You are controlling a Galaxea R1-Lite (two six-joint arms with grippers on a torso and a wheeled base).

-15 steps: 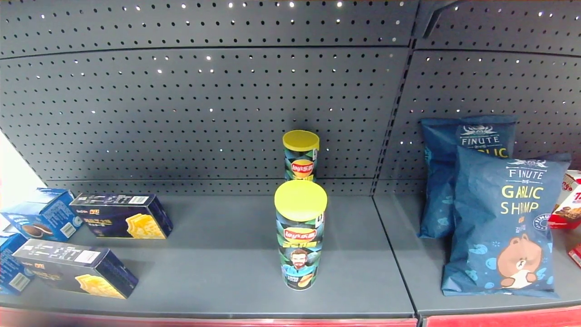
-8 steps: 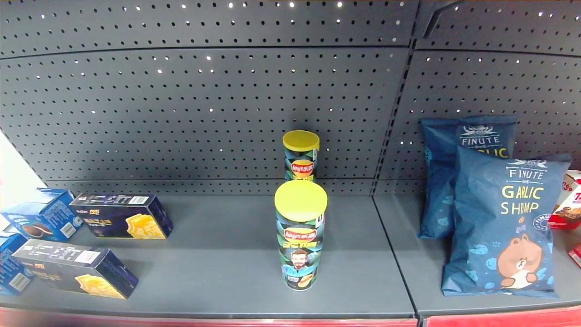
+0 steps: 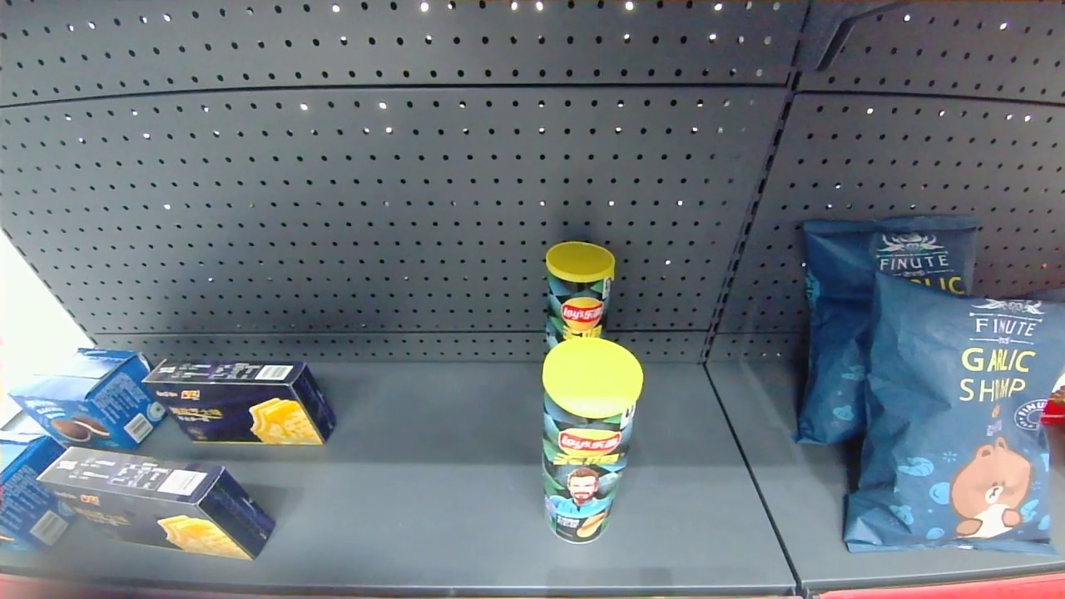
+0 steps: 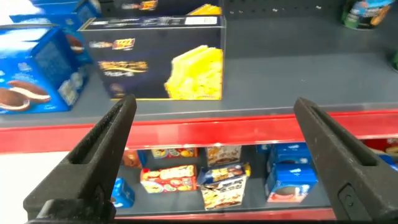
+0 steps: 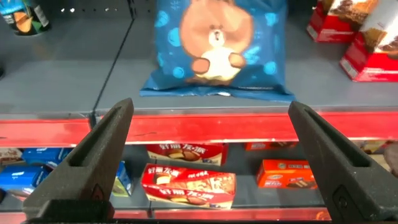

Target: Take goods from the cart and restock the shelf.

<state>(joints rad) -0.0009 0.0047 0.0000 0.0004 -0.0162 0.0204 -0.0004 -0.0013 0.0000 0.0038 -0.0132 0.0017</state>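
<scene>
Left end effector (image 4: 214, 104) fingers spread wide, empty, right end effector (image 5: 210, 107) likewise

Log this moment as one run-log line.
left tool open, empty | right tool open, empty | shelf: front chip can, rear chip can upright, in line | nothing held

yellow-white lettering on blue bag (image 3: 957, 416); red logo on front can (image 3: 589, 453).

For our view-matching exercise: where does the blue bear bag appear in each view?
Head view: bear bag on the shelf, far right.
Right wrist view: bear bag just behind the red shelf edge.
Left wrist view: faces the cracker box instead.
Shared landmark: red shelf edge.
</scene>
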